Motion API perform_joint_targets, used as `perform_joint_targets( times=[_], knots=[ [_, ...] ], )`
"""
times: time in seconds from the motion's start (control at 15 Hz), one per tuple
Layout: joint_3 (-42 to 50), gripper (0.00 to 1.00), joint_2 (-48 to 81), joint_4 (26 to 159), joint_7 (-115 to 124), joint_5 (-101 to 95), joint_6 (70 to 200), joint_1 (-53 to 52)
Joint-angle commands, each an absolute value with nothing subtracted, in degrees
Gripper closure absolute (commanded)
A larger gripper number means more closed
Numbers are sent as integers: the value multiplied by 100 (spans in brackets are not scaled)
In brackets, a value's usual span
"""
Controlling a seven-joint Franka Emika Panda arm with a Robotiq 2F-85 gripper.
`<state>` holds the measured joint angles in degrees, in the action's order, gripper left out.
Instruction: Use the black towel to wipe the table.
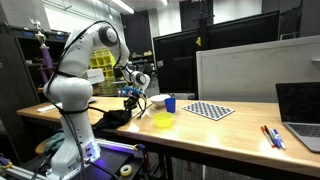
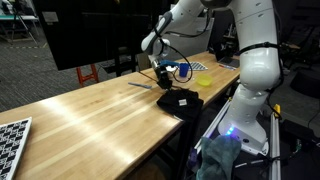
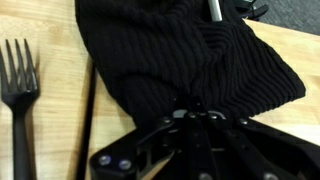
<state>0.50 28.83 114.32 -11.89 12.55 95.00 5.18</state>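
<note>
The black knit towel (image 3: 170,50) lies bunched on the wooden table (image 2: 90,115) near its edge; it shows in both exterior views (image 1: 115,118) (image 2: 180,101). My gripper (image 3: 195,108) is right over it, and its fingers meet at the edge of the cloth. In both exterior views the gripper (image 1: 132,96) (image 2: 164,74) sits low over the towel's far side. The fingertips are partly buried in the fabric.
A black fork (image 3: 20,100) lies on the table beside the towel. A blue cup (image 1: 170,103), a white bowl (image 1: 157,100) and a yellow bowl (image 1: 163,121) stand close by. A checkerboard (image 1: 209,110), pens (image 1: 272,137) and a laptop (image 1: 300,115) lie farther along.
</note>
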Motion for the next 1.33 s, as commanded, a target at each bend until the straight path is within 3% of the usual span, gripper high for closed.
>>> perform_joint_targets(
  times=[0.0,1.27],
  knots=[
    [98,100,2991,11339,-900,668,10020,262],
    [56,100,2039,12528,2398,-1339,12765,-937]
  ],
)
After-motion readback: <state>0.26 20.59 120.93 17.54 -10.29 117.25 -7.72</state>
